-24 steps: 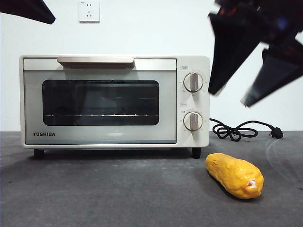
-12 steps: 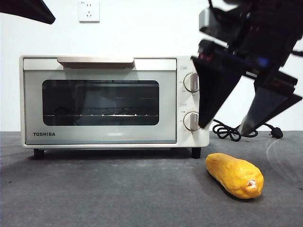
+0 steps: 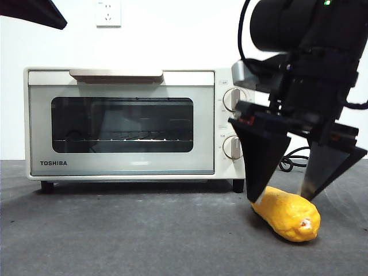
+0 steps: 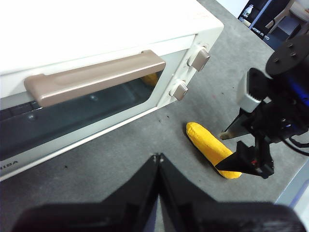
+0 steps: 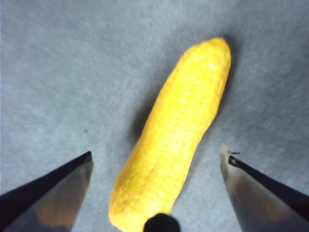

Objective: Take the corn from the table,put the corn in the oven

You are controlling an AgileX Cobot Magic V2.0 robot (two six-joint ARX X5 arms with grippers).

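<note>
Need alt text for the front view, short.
The right gripper hangs open over the corn, one jaw on each side of it, the corn lying on the grey table. Behind and to the side stands the cream oven with its door closed. The left arm shows only as a black tip at a top corner.

White wall socket (image 3: 108,12) mounted high on pale wall (image 3: 172,34), well apart from the claw, far to one side.
</note>
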